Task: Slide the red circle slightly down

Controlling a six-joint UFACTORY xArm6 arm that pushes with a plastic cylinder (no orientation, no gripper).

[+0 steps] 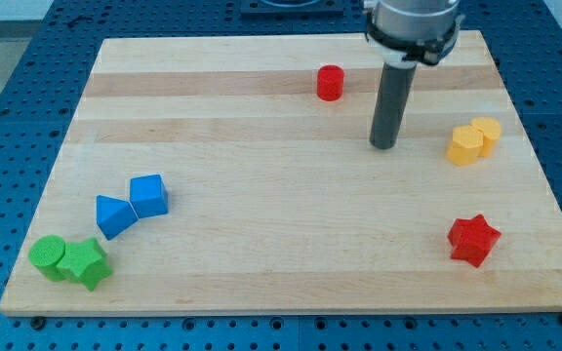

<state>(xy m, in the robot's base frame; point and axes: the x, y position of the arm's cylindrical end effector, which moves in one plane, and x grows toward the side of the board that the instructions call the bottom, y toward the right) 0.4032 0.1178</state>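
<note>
My tip [384,145] below-right of red circle [331,83], apart; no pincer on rig; sideways approach risks shoving circle left, not down

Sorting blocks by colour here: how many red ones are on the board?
2: the red circle near the view's top, left of my tip, and the red star at the lower right. None look hidden.

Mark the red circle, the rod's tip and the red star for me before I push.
red circle [331,83], camera view, on its side wall, just under the top face.
my tip [384,146], camera view, the rod's very bottom end, right of and below the red circle.
red star [473,239], camera view, centre of its top face.
</note>
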